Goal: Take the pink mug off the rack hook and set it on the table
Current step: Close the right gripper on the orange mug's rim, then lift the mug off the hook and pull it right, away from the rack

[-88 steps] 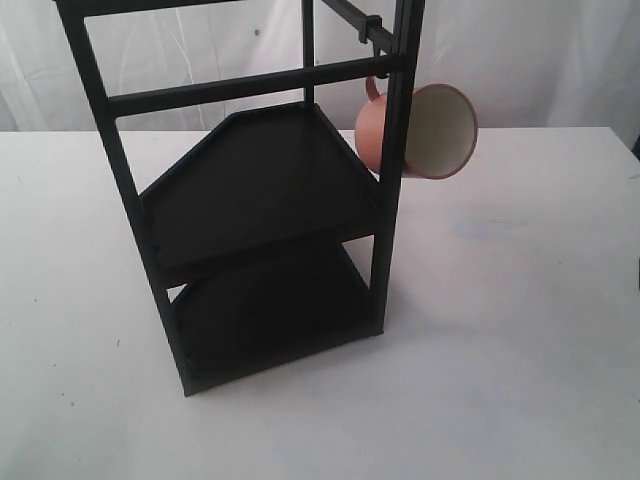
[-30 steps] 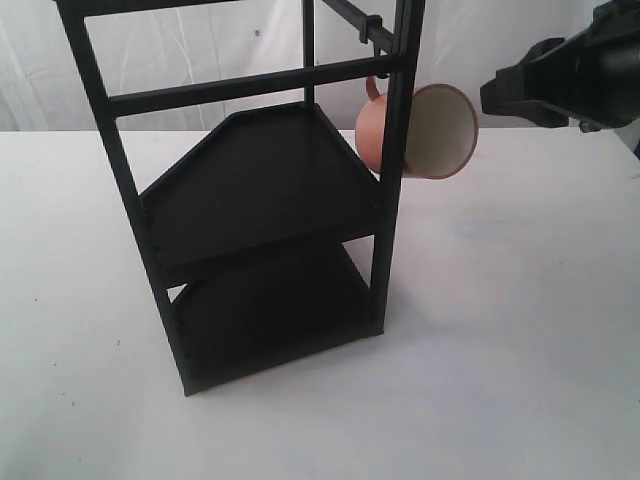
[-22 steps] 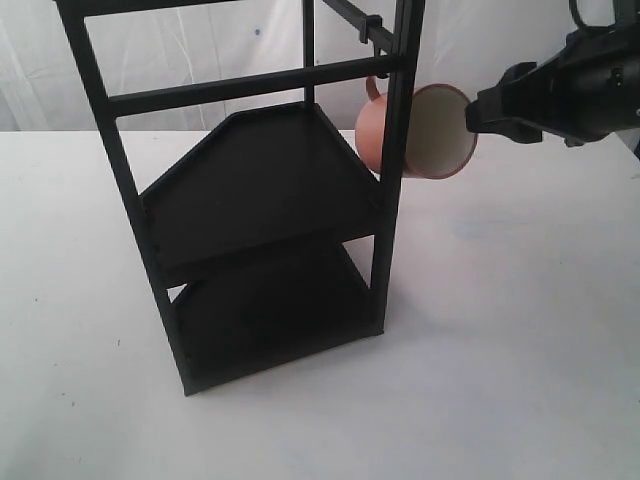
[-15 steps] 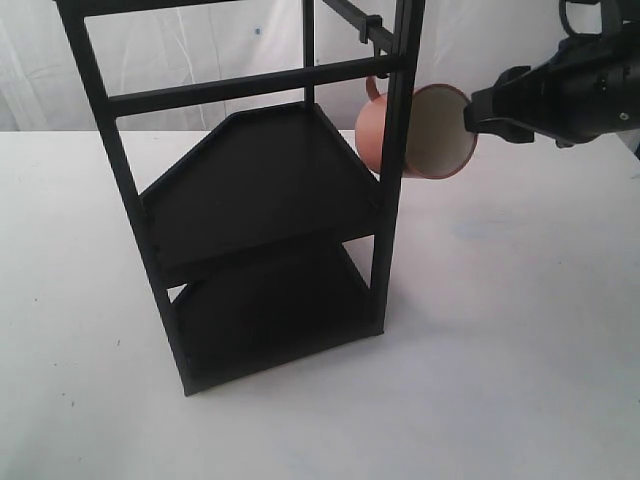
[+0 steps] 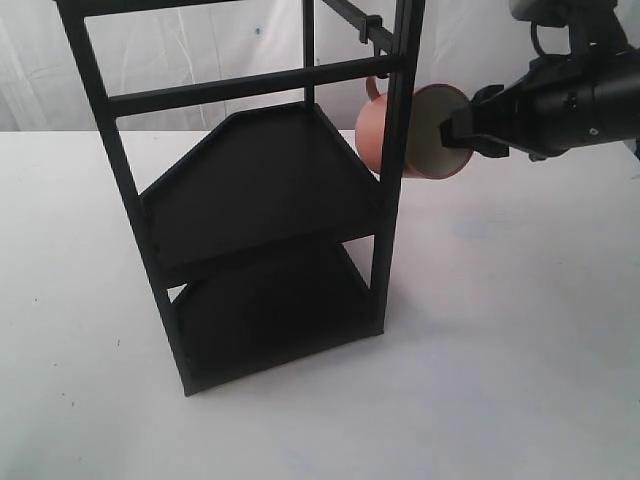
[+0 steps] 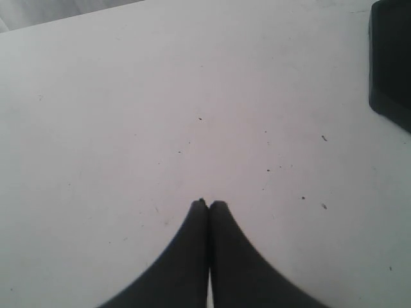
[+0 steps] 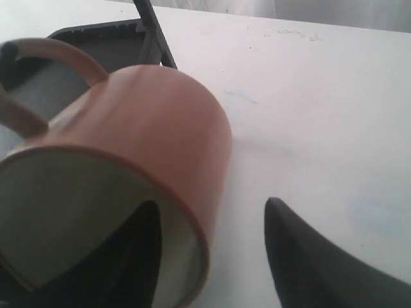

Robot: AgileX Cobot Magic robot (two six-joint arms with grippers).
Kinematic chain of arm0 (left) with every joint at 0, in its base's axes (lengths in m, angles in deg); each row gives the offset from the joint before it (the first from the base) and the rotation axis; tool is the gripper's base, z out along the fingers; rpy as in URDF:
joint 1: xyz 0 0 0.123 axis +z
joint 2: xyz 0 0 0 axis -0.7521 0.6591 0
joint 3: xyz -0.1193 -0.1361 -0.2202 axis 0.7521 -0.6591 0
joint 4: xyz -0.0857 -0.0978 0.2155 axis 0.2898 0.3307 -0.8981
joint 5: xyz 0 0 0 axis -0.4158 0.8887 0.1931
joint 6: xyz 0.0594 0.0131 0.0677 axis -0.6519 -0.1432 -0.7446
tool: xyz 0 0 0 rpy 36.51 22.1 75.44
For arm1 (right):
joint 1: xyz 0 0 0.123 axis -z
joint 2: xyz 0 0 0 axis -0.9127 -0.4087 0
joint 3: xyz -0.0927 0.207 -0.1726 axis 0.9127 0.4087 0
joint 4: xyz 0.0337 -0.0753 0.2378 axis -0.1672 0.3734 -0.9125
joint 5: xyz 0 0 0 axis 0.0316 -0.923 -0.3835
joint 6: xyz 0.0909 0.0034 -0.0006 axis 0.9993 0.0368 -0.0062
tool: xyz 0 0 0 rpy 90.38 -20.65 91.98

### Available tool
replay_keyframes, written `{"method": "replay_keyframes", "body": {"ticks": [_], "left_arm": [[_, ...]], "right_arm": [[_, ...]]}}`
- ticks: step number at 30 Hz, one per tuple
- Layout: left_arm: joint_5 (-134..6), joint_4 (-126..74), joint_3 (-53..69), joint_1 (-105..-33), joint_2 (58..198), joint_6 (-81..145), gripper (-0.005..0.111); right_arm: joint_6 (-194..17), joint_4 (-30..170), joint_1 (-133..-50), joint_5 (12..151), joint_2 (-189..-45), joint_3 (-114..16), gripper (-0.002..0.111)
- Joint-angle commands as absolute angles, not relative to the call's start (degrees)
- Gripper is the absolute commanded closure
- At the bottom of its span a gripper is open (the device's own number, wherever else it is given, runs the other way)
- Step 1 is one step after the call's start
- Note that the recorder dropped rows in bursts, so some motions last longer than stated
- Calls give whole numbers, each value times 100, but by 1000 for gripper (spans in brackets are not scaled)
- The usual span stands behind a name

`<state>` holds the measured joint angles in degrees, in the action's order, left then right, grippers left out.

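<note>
The pink mug [image 5: 375, 130] hangs by its handle from the rack hook [image 5: 372, 32] on the tall black rack [image 5: 255, 190], its cream mouth facing right. My right gripper [image 5: 457, 130] is open at the mug's rim. In the right wrist view one finger [image 7: 138, 247] is inside the mug [image 7: 154, 122] and the other is outside, with the rim wall between them. My left gripper [image 6: 209, 204] is shut on nothing, over the white table [image 6: 128, 96]. It does not show in the exterior view.
The rack stands on the table [image 5: 520, 330] left of centre, with two angular shelves. A corner of the rack's lower shelf [image 6: 392, 64] shows in the left wrist view. A white curtain hangs behind the table.
My right arm came in from the right and moved left to the mug. One finger has now entered the mug's mouth. The mug still hangs on the hook.
</note>
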<state>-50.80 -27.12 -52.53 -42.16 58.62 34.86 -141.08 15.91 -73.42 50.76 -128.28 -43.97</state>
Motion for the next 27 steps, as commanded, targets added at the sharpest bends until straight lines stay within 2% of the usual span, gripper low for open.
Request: {"method": "replay_keyframes", "body": {"ticks": [1,7,15,24,27], "left_arm": [[-5081,-2718,-5272,-4214,5837,3499,107],[-5081,-2718,-5272,-4214,5837,3499,107],[-5081,-2718,-5272,-4214,5837,3499,107],[-5081,-2718,-5272,-4214,5837,3499,107],[-5081,-2718,-5272,-4214,5837,3499,107]], "right_arm": [[-14214,1267,-7349,5079,-12946,-4431,63],[-14214,1246,-7349,5039,-12956,-4431,76],[-14189,1246,-7349,5039,-12956,-4431,85],[-14165,1170,-7349,5039,-12956,-4431,107],[-14165,1000,-7349,4973,-12956,-4431,108]]}}
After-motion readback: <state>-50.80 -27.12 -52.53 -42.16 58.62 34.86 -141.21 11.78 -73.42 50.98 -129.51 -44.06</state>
